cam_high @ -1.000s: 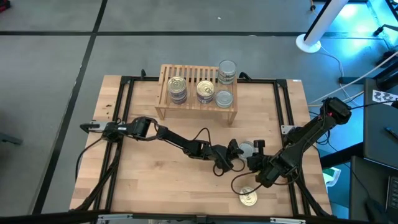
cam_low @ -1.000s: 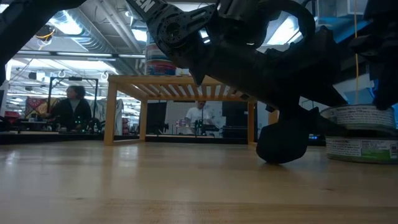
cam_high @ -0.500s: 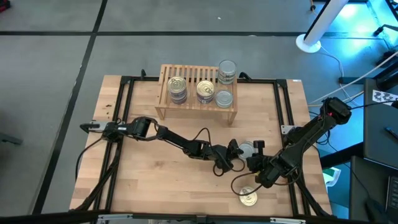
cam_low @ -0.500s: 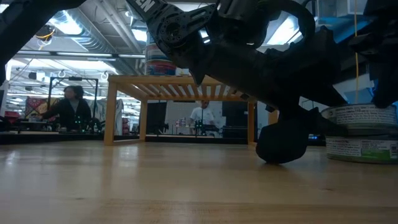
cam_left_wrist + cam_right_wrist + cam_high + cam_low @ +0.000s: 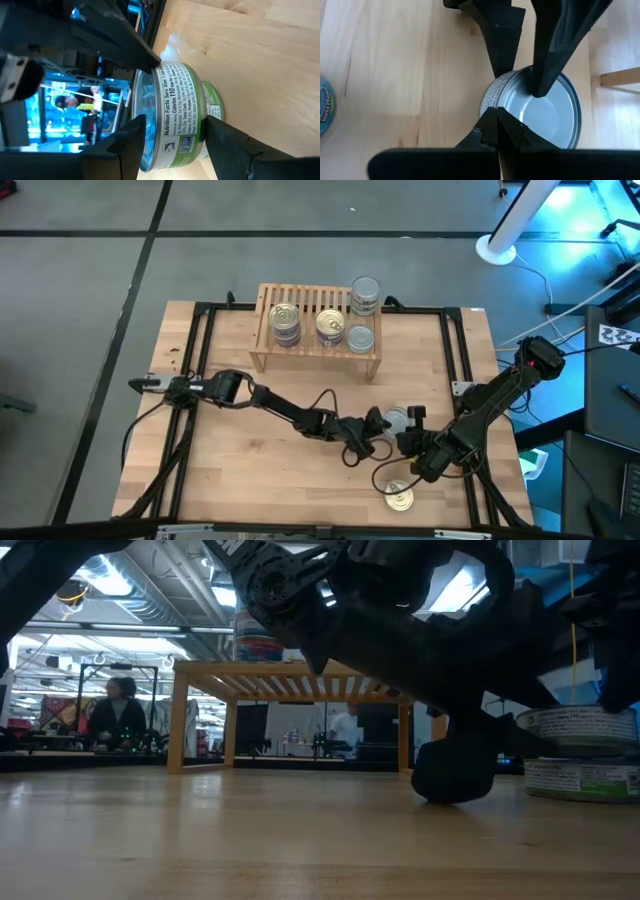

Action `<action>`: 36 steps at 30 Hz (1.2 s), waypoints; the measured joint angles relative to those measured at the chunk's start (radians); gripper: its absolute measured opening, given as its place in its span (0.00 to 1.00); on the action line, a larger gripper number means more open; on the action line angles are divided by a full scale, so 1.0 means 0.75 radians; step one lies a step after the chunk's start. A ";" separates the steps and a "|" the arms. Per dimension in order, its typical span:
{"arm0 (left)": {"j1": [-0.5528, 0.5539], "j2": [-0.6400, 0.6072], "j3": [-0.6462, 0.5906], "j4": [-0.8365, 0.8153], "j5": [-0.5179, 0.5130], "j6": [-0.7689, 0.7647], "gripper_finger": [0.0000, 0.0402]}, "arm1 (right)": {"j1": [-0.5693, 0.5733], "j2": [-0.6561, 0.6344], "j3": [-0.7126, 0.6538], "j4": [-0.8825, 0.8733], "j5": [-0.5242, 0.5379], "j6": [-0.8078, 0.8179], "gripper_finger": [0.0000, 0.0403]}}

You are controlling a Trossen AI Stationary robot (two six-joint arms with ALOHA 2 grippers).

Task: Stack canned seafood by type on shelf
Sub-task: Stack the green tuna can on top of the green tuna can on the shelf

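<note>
L gripper [image 5: 385, 423] sat low on the table [image 5: 250, 480], right of centre, fingers [image 5: 131, 145] spread around the upper of two stacked tins [image 5: 175, 117]. That tin had a silver-grey lid and a white-and-green label with nutrition print; the tin [image 5: 583, 779] under it showed a green-and-white band too. Whether the pads actually pressed the tin: can't tell, they sat just beside its wall on both sides.

R gripper [image 5: 412, 416] was right next to it, fingers [image 5: 496, 125] pinched together over the same tin's lid [image 5: 547, 107], holding nothing.

One gold-lidded tin [image 5: 399, 499] lay alone near the front edge, close to the R arm.

Shelf [image 5: 316, 305] stood at the back, light wood, slatted top. On it: two gold-lid stacks [image 5: 285, 320] and [image 5: 331, 327], plus silver-lid tins [image 5: 365, 293] and [image 5: 359, 338] at its right end.
</note>
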 joint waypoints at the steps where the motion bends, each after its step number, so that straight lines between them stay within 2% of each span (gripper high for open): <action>1: -0.004 0.000 0.000 0.010 -0.008 0.022 0.48 | 0.000 0.000 0.000 0.000 -0.001 0.000 0.00; 14: -0.021 0.003 -0.003 0.047 -0.017 0.092 0.48 | 0.000 -0.001 0.000 0.001 -0.012 0.000 0.00; 22: -0.021 0.003 -0.003 0.047 -0.015 0.098 0.34 | 0.000 -0.002 0.000 -0.004 -0.027 0.000 0.00; 27: -0.025 0.003 -0.003 0.053 -0.013 0.143 0.33 | 0.001 -0.003 0.002 0.006 -0.042 0.000 0.01; 30: -0.027 0.003 -0.002 0.053 -0.014 0.139 0.33 | 0.000 -0.002 0.002 0.006 -0.046 -0.001 0.05; 36: -0.030 0.002 -0.002 0.053 -0.015 0.135 0.34 | 0.000 -0.001 0.002 0.032 -0.049 -0.001 0.22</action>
